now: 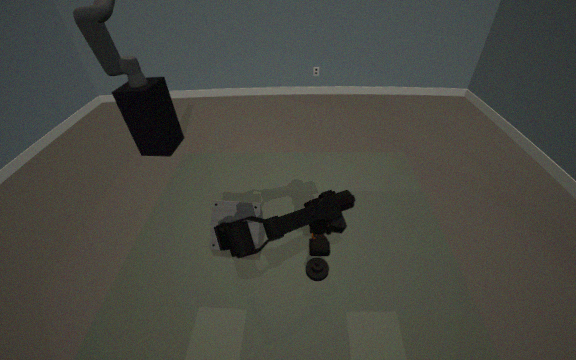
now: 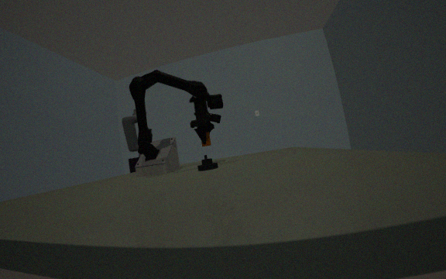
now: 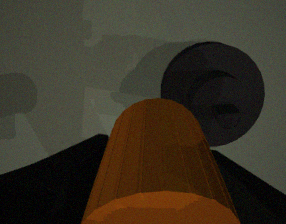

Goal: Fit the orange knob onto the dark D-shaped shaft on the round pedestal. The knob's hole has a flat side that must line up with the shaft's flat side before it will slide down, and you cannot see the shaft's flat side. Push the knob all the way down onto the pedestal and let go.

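The orange knob (image 2: 208, 139) (image 3: 159, 155) is held between the two dark fingers of my gripper (image 2: 205, 140) (image 3: 156, 152), which is shut on it. In the top view the arm hides nearly all of the knob. The round dark pedestal (image 1: 310, 275) (image 2: 207, 167) (image 3: 180, 92) stands on the table below the knob, with a visible gap between them. Its thin shaft (image 2: 205, 157) (image 3: 228, 114) points up. In the wrist view the pedestal is up and to the right of the knob, which overlaps its lower left edge. The flat sides of hole and shaft cannot be made out.
The arm's pale base block (image 1: 222, 212) (image 2: 157, 167) stands to the left of the pedestal. A second, grey arm (image 1: 99, 47) on a black block (image 1: 150, 120) is far back at the left. The scene is dim, and the arm casts shadows on the greenish surface.
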Available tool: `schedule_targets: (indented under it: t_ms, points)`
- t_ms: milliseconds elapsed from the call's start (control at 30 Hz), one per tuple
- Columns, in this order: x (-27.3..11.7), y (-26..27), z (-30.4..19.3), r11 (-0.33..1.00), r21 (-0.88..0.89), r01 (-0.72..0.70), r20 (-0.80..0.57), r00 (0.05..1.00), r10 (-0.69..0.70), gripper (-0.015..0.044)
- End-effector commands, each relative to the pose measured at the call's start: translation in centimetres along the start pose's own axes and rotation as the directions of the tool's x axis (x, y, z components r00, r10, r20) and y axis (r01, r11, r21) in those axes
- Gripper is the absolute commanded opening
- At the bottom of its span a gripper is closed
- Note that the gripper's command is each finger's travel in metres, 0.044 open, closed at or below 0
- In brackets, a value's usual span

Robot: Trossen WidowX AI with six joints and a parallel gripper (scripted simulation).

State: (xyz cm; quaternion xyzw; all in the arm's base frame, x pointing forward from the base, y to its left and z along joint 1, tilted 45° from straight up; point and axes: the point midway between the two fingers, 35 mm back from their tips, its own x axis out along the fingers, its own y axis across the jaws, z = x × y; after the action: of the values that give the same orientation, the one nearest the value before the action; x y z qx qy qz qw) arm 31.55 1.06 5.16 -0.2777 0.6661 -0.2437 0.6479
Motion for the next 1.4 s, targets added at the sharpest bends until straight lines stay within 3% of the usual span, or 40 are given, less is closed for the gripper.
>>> schedule_targets:
  t_ms: [0, 367, 767, 1367]
  points:
    - [0.2, -1.3, 0.2, 1.000, -0.003, 0.007, 0.009, 1.000, -0.007, 0.0000]
    - [1.3, -4.5, 0.3, 1.000, -0.002, 0.024, 0.005, 1.000, -0.024, 0.0000]
    - [3.9, -4.6, 0.3, 1.000, -0.001, 0.026, 0.006, 1.000, -0.026, 0.0000]
    - [3.6, -4.7, 0.7, 1.000, 0.008, 0.025, 0.006, 1.000, -0.025, 0.0000]
